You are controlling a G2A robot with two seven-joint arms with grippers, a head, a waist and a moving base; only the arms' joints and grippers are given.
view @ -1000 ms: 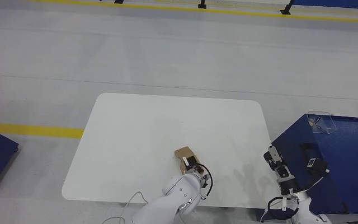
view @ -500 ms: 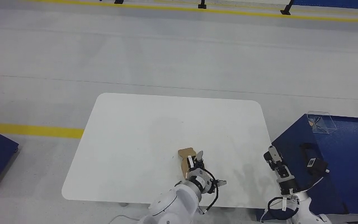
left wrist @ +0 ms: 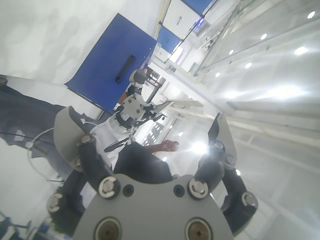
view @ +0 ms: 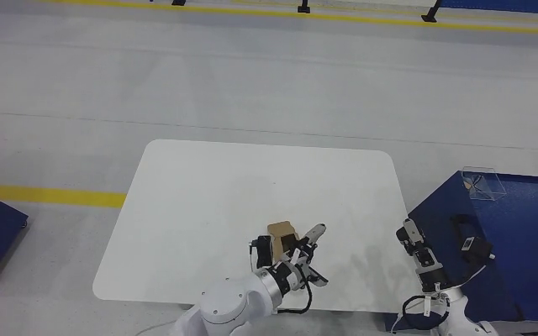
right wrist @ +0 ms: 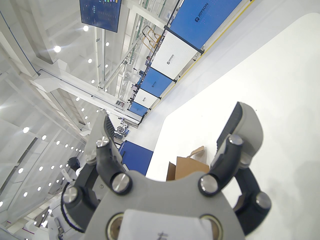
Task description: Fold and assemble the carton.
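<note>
carton (view: pixel 280 229): brown card, set on the table (view: pixel 210 193) near the front edge, about midway along it. A flap is seen raised at one end in the right wrist view. It is gripped by neither arm.
left gripper (left wrist: pixel 143 113): the fingers are spread wide, with nothing between them. In the top view it is placed just beside the carton, on the side toward the cabinet (view: pixel 496 244). The carton is not touched.
right gripper (right wrist: pixel 172 112): the fingers are spread wide and nothing is gripped. It is held off the right end of the table, in front of the cabinet and well apart from the carton.
table: white, with rounded corners.
cabinet: blue, placed past the right end of the table. A black handle (left wrist: pixel 125 68) is seen on its face in the left wrist view, and a clear tray (view: pixel 483 183) is set on its top at the far corner.
floor (view: pixel 252 76): pale grey, marked with a yellow line (view: pixel 59 196) to the left of the table.
</note>
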